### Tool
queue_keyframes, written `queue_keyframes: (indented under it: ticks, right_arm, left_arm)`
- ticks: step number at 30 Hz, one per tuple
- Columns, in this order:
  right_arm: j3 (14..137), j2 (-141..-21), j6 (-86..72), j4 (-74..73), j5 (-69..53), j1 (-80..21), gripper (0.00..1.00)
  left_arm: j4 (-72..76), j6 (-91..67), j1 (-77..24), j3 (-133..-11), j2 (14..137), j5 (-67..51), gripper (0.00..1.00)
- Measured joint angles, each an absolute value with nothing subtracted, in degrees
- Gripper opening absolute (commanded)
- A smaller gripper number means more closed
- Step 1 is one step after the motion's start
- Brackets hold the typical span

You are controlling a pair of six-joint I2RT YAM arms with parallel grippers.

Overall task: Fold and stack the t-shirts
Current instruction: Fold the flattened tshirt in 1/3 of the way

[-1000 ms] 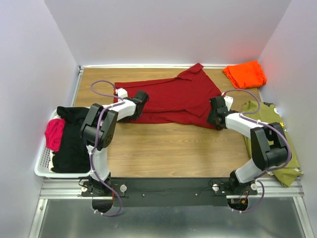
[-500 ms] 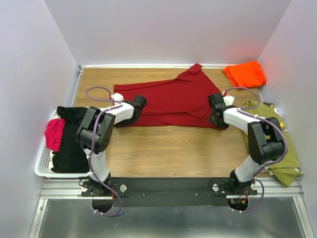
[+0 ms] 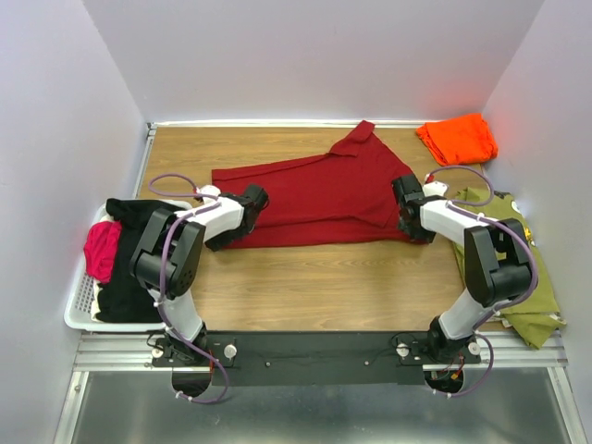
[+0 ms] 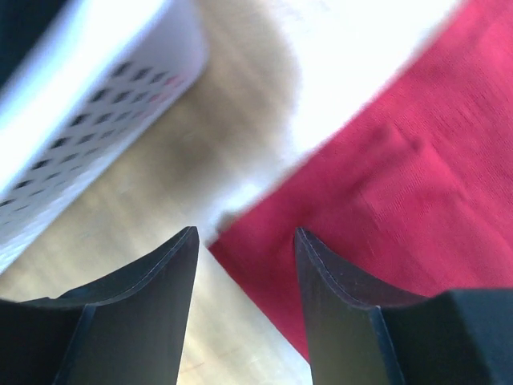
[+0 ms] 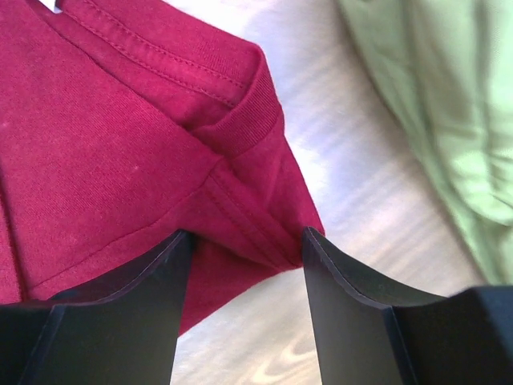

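At table centre: dark red t-shirt lying flat, loosely folded, one sleeve poking toward 12 o'clock. Left gripper at its 8 o'clock corner, fingers spread, cloth corner showing between them. Right gripper at 3 o'clock edge, fingers spread over seamed hem. Orange t-shirt folded at 1 o'clock corner. Olive shirt at 3 o'clock; white basket at 9 o'clock.

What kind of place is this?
Probably a robot lab booth: plain walls box in a wooden table, two arms are bolted at its edge, and a red shirt lies near a basket.
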State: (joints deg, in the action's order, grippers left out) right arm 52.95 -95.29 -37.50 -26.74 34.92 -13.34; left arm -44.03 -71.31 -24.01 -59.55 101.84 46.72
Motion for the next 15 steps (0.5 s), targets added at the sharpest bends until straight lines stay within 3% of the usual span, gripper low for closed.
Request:
queue_keyframes:
  ticks: [7, 15]
  right_arm:
    - [50.81, -90.35, -39.16, -33.19, 38.76, -12.25, 0.65]
    - [50.87, -81.34, -39.4, -35.73, 39.75, -12.25, 0.65]
  left_arm:
    - [-49.87, -73.93, -23.97, -58.7, 94.08, 46.63, 0.59]
    - [-45.25, -67.55, -25.47, -59.66, 90.5, 46.13, 0.57]
